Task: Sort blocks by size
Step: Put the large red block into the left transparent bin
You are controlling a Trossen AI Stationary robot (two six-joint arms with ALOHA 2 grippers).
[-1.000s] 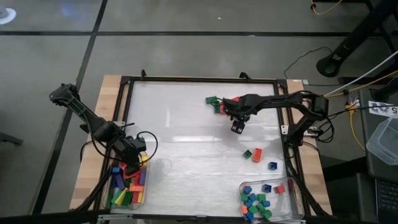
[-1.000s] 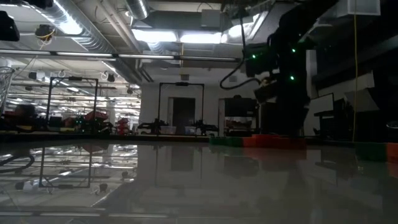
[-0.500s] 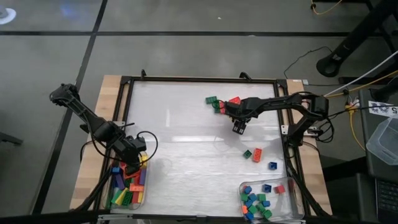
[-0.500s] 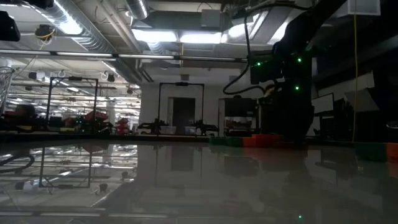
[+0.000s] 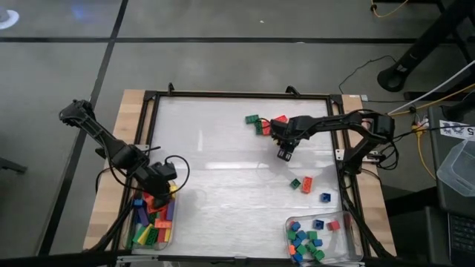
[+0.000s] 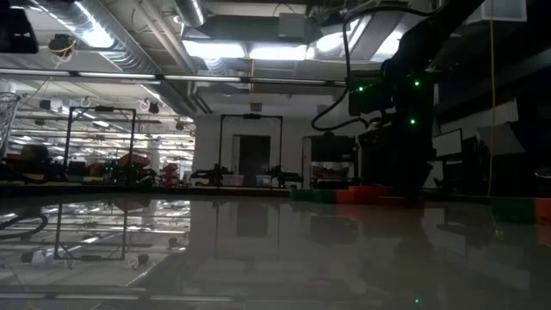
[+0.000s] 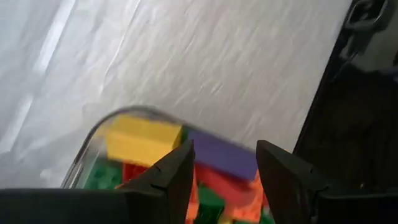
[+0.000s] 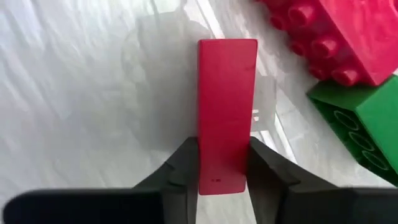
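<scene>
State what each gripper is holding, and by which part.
The right gripper clamps a red block by its long side faces, at the near end. The left gripper holds nothing, open above the tray of long blocks.

A large robotics lab or industrial hall: exposed ceiling ducts (image 6: pixel 120 47) and strip lights (image 6: pixel 258 52) run overhead, framed workstations (image 6: pixel 250 151) stand at the far side, and cables (image 5: pixel 438 100) trail over a grey concrete floor (image 5: pixel 223 44).

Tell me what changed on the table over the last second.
The right gripper lowered beside the far cluster of blocks and closed on a long red block. The left gripper stayed open over the left tray of long blocks; the loose blocks and right tray stayed put.
</scene>
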